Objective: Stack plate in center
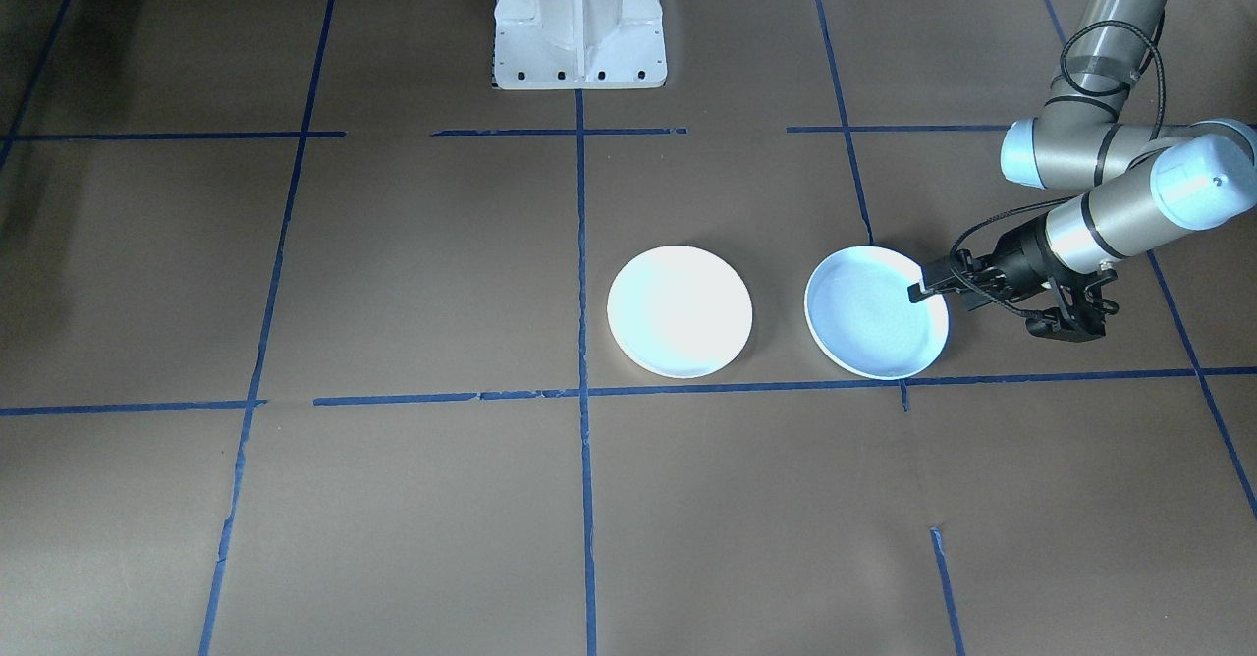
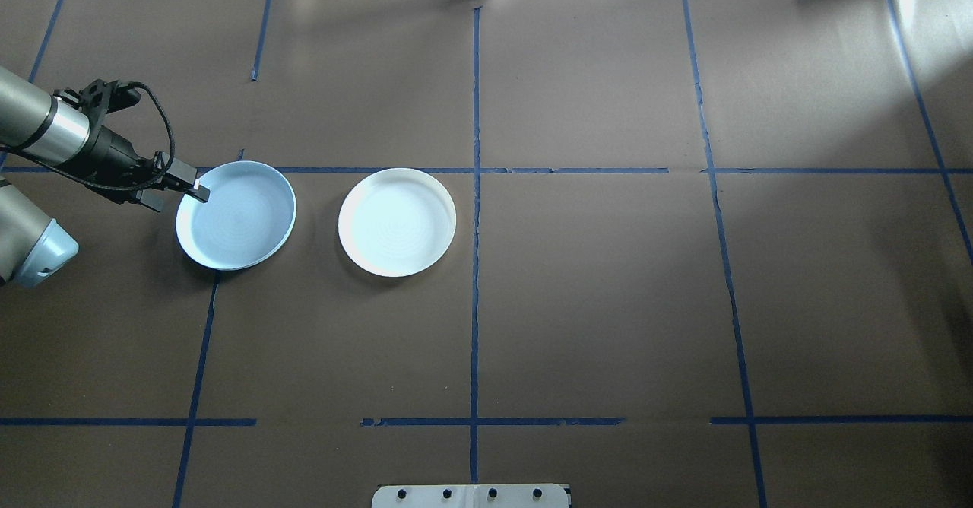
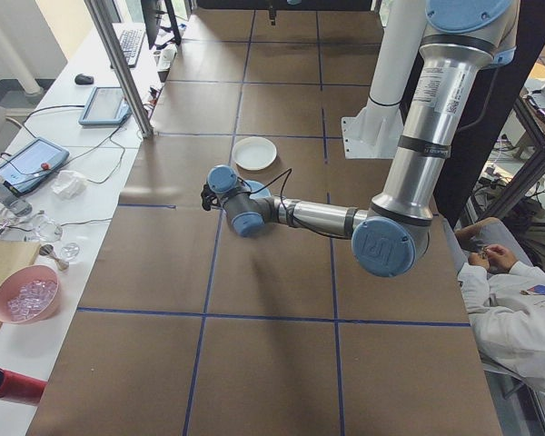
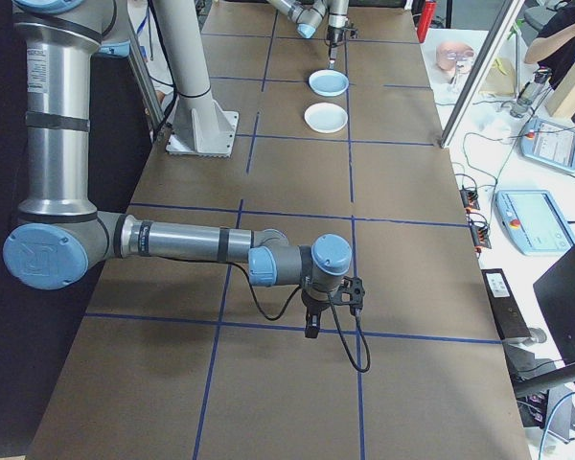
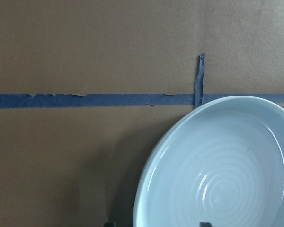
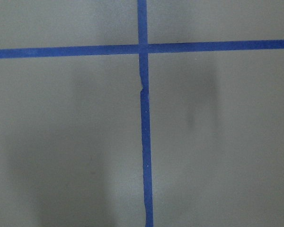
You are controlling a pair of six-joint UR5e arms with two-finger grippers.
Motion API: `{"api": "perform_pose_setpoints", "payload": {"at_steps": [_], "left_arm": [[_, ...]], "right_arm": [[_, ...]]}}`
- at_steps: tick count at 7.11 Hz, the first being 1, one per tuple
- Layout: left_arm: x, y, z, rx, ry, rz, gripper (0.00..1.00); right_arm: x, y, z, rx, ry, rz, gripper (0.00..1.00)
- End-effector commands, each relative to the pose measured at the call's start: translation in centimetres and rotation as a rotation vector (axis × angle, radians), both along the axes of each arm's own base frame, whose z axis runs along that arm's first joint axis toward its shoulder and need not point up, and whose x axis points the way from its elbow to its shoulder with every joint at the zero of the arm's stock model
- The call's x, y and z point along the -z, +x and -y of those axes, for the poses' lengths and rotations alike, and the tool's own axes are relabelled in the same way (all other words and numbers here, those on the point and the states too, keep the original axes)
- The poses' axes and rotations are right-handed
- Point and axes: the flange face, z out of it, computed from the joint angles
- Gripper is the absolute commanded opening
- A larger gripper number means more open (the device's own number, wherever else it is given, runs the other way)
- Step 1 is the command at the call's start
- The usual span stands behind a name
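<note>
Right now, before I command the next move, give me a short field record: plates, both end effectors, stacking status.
blue plate: flat on the table, on the robot's left side
white plate: beside the blue plate, nearer the center line, apart from it
left end effector: at the blue plate's outer rim, one finger over the rim
right end effector: over bare table, far from both plates; open or shut cannot be told
stacked: not yet

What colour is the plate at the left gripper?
Pale blue plate, with faint concentric rings inside; the left wrist view shows it best, at the left gripper.
</note>
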Motion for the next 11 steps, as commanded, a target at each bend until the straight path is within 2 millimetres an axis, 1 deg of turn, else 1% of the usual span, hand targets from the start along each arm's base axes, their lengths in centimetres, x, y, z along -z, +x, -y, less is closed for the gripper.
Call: {"api": "perform_pose_setpoints", "payload": {"at_steps": [1, 2, 3, 4, 5, 6, 7, 8, 9, 10, 11], "left_arm": [[6.0, 2.5, 1.9, 0.067, -0.024, -0.046, 1.0], [8.8, 6.3, 1.5, 0.089, -0.043, -0.052, 1.0], [11.6, 9.4, 1.2, 0.113, -0.078, -0.068, 1.0], [11.9, 11.8, -0.4, 0.092, -0.096, -0.067, 1.0], [13.7, 14.5, -1.3, 0.103, -0.106, -0.073, 1.0], [13.6, 15.9, -2.2, 0.095, -0.107, -0.065, 1.0], [13.6, 16.1, -2.3, 0.09, -0.109, -0.065, 1.0], [13.5, 17.2, -3.2, 0.072, -0.113, -0.058, 1.0], [13.7, 18.0, -3.4, 0.061, -0.113, -0.057, 0.96], [13.7, 18.5, -3.8, 0.053, -0.114, -0.055, 0.88], [13.4, 18.6, -3.7, 0.053, -0.119, -0.049, 0.83]], "right_arm": [[0.0, 0.0, 0.0, -0.001, 0.0, 0.0, 1.0], [0.0, 0.0, 0.0, 0.001, 0.0, 0.0, 1.0], [0.0, 0.0, 0.0, 0.001, 0.0, 0.0, 1.0], [0.0, 0.0, 0.0, 0.001, 0.0, 0.0, 1.0], [0.0, 0.0, 0.0, -0.001, 0.0, 0.0, 1.0], [0.0, 0.0, 0.0, -0.001, 0.0, 0.0, 1.0], [0.0, 0.0, 0.0, -0.001, 0.0, 0.0, 1.0], [0.0, 0.0, 0.0, 0.001, 0.0, 0.0, 1.0], [0.0, 0.0, 0.0, -0.001, 0.0, 0.0, 1.0], [0.0, 0.0, 0.0, 0.001, 0.0, 0.0, 1.0], [0.0, 0.0, 0.0, 0.001, 0.0, 0.0, 1.0]]}}
